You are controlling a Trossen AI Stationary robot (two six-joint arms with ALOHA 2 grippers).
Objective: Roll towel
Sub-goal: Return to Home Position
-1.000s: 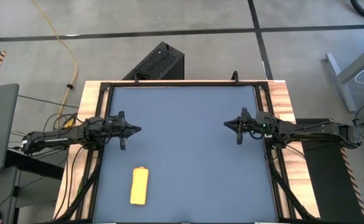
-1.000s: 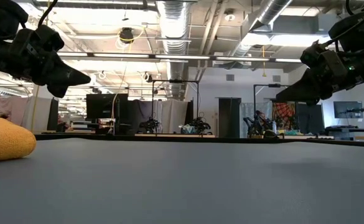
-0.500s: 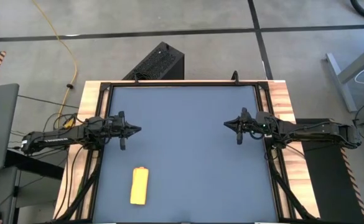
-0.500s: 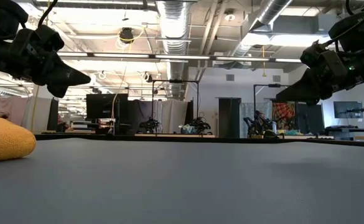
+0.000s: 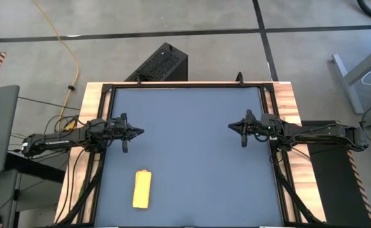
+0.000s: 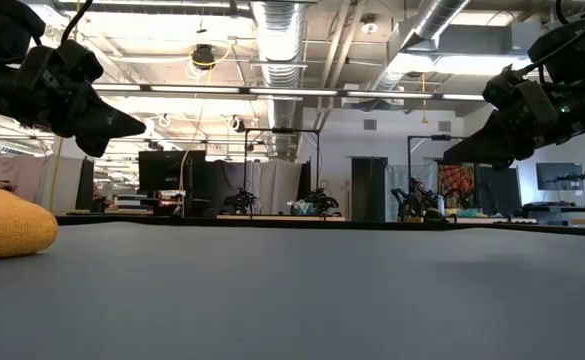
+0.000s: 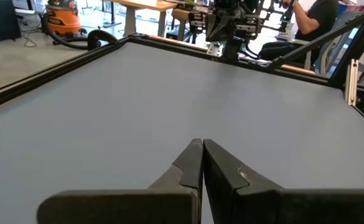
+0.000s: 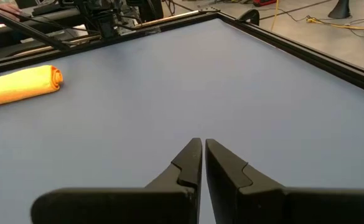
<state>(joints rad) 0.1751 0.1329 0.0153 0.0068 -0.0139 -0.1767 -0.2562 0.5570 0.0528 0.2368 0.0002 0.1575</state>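
Note:
The yellow-orange towel (image 5: 142,189) lies rolled up on the blue-grey tabletop near the front left corner; it also shows in the low view (image 6: 10,228) and in the right wrist view (image 8: 21,85), resting on its long side. My left gripper (image 5: 142,132) hovers shut and empty above the table's left side, farther from the front edge than the towel. My right gripper (image 5: 230,126) hovers slightly open and empty above the table's right side. Both fingertips point toward the table's middle, as the left wrist view (image 7: 202,144) and the right wrist view (image 8: 202,143) show.
A black frame rail (image 5: 185,86) runs around the tabletop. A black box (image 5: 160,63) stands on the floor beyond the far edge. A person (image 7: 309,22) sits in the room beyond the table's right side.

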